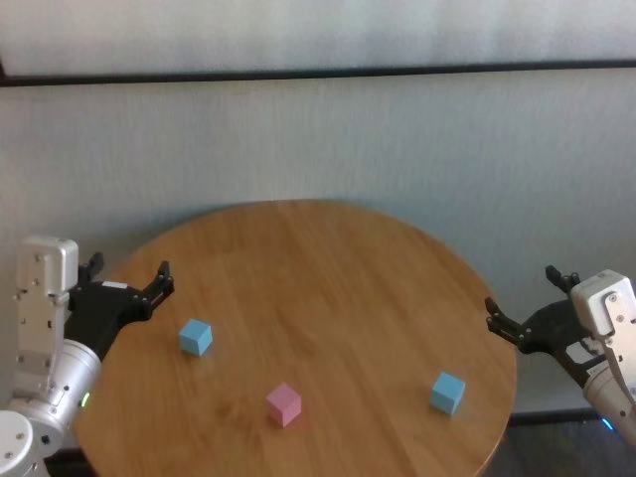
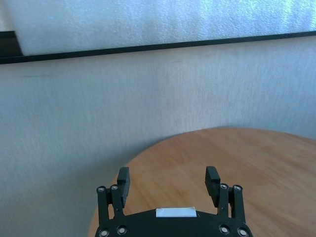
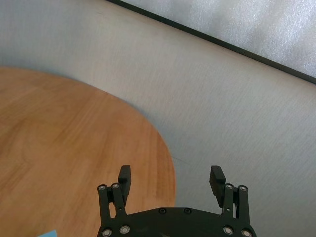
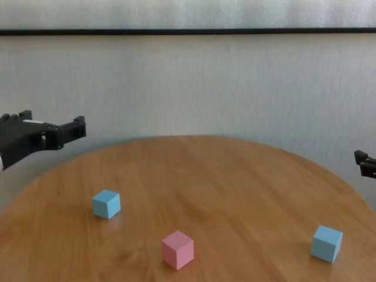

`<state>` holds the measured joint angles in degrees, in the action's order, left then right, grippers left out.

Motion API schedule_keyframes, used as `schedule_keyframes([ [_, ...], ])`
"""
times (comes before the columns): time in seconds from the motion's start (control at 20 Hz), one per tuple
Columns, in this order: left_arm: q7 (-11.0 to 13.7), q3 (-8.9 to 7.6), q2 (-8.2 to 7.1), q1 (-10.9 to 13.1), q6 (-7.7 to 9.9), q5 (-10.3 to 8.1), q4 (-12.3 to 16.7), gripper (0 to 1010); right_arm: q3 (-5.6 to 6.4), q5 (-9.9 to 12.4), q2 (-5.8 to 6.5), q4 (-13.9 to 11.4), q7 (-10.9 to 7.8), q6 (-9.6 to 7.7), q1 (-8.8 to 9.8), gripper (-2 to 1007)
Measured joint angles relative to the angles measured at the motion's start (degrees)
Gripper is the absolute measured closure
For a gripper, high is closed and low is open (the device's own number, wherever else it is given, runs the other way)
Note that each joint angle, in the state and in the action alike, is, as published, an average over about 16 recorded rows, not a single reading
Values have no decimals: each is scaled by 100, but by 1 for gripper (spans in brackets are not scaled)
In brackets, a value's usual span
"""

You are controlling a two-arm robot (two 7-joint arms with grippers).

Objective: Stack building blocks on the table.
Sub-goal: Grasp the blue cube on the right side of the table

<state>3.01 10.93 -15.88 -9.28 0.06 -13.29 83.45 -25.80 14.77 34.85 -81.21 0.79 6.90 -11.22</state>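
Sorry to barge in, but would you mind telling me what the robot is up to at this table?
Nothing is being handled yet. Three building blocks sit apart on the round table: a light blue block on the left, a pink block nearest the robot, and a light blue block on the right. The left claw hangs open at the table's left edge and the right claw open off its right edge, both empty. No stack exists so far.

Pale wall, dark rail

A textured grey-white wall (image 1: pixel 328 139) carries a thin black horizontal strip (image 1: pixel 318 73), a brighter panel (image 1: pixel 318 30) above.
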Motion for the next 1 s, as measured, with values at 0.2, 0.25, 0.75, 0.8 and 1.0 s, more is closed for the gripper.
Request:
schedule_keyframes([
  [0.2,-46,-19,26,22,-82,45,-7,10,17,90,62,-105,-194,-51,65,1],
  [0.25,-44,-18,26,21,-81,46,-8,10,20,120,83,-140,-258,-77,85,1],
  [0.75,-13,27,-1,-10,0,28,-15,10,30,551,332,-536,-1099,-739,308,1],
  [0.8,-12,30,-2,-12,5,26,-15,10,27,584,350,-558,-1177,-814,322,1],
  [1.0,-6,40,-8,-18,22,22,-17,10,3,659,394,-587,-1440,-1066,342,1],
])
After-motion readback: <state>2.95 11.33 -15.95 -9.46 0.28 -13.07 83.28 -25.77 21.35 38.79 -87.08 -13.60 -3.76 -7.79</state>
